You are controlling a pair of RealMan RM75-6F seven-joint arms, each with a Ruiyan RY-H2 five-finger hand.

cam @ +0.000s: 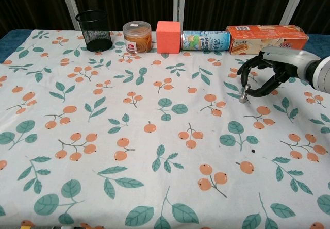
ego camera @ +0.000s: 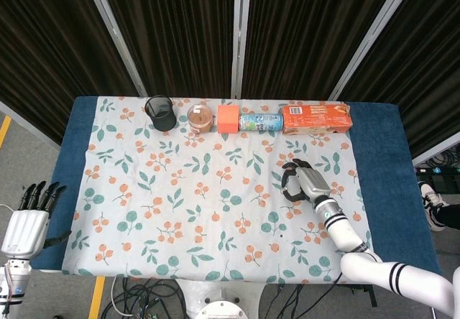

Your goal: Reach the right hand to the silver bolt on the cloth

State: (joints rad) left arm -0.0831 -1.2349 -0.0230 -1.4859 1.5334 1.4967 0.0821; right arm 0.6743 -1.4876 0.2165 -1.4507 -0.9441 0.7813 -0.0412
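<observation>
The silver bolt (cam: 243,95) is small and tilted, just above the floral cloth (cam: 154,151) at the right. My right hand (cam: 268,71) curls over it from the right, and its fingertips (cam: 248,87) pinch the bolt's upper end. In the head view the right hand (ego camera: 305,182) lies on the right part of the cloth, and the bolt's small end shows at its fingertips. Off the table's left edge, my left hand (ego camera: 29,218) hangs with its fingers spread and holds nothing.
Along the far edge stand a black mesh cup (cam: 94,30), a brown jar (cam: 137,36), an orange-red cube (cam: 168,36), a lying can (cam: 205,40) and an orange box (cam: 265,35). A small dark speck (cam: 253,150) lies near the hand.
</observation>
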